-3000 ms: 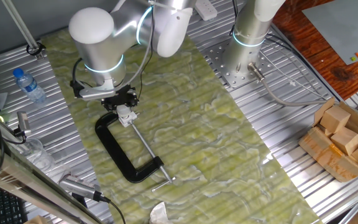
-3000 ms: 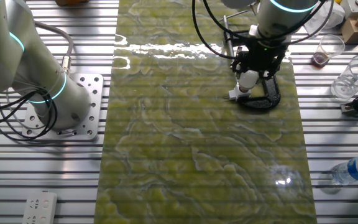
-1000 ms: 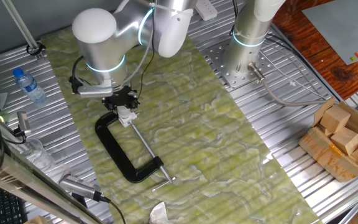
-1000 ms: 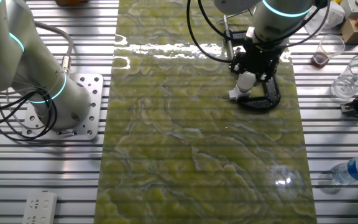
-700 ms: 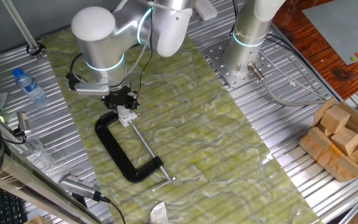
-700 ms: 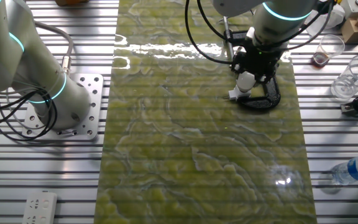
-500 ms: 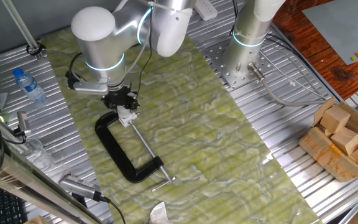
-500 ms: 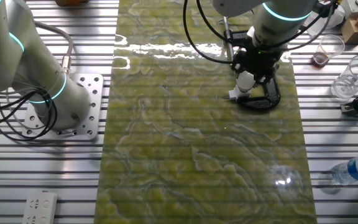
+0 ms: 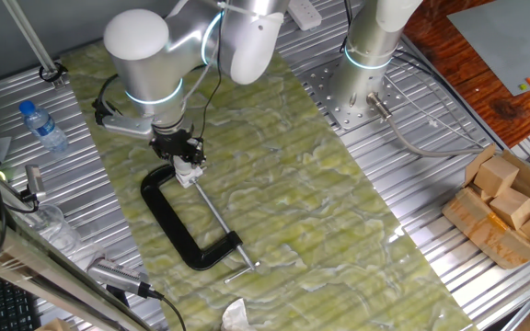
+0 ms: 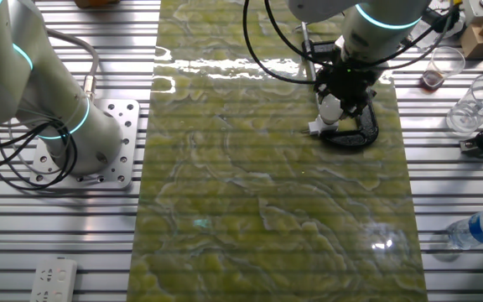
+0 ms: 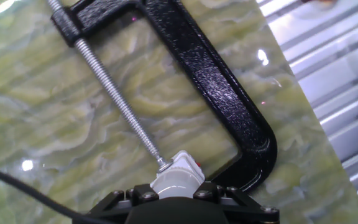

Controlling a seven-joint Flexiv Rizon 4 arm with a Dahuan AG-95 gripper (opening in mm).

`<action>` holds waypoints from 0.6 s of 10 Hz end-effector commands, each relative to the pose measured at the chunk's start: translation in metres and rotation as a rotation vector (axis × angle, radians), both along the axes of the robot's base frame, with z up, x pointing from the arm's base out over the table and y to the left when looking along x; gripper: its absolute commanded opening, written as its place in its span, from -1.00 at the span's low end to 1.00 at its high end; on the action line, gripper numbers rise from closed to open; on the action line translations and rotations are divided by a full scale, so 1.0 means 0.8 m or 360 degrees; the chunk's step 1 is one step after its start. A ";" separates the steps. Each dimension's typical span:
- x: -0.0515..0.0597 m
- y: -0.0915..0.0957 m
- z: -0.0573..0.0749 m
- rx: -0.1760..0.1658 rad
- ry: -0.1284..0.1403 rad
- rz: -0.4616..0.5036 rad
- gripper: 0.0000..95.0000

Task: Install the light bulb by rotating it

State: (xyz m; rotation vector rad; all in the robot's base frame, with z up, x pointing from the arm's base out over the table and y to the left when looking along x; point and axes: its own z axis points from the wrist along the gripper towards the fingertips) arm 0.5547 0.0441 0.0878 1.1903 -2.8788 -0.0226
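The light bulb [image 11: 173,182] is a small white globe standing neck-down on a white socket [image 11: 183,163]. The socket is pinched between the screw [image 11: 114,93] and the frame of a black C-clamp [image 11: 229,106] lying flat on the green mat. My gripper [image 11: 174,194] comes straight down and is shut on the light bulb, with black fingers [image 11: 143,196] on both sides. In one fixed view the gripper [image 9: 185,162] covers most of the bulb [image 9: 189,169] at the clamp's [image 9: 168,221] far end. The other fixed view shows the bulb [image 10: 331,107] under the gripper [image 10: 340,97].
A second robot arm's base [image 9: 366,64] stands at the mat's right edge. A water bottle [image 9: 42,126] stands on the slatted table left of the mat. A box of wooden blocks [image 9: 509,207] sits at the right. A plastic cup [image 10: 441,67] stands on the table beyond the mat's edge.
The wrist has turned about its vertical axis while staying over the clamp; the hand's side bracket swung round. The bulb and clamp have stayed in place.
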 end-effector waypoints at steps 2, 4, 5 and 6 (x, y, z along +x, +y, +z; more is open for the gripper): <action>-0.001 -0.002 -0.001 -0.0001 0.0002 -0.0361 -1.00; -0.001 -0.002 -0.001 0.0004 0.0004 -0.0588 -1.00; -0.001 -0.002 -0.001 0.0006 0.0005 -0.0642 -1.00; -0.001 -0.002 -0.001 0.0009 0.0005 -0.0746 -1.00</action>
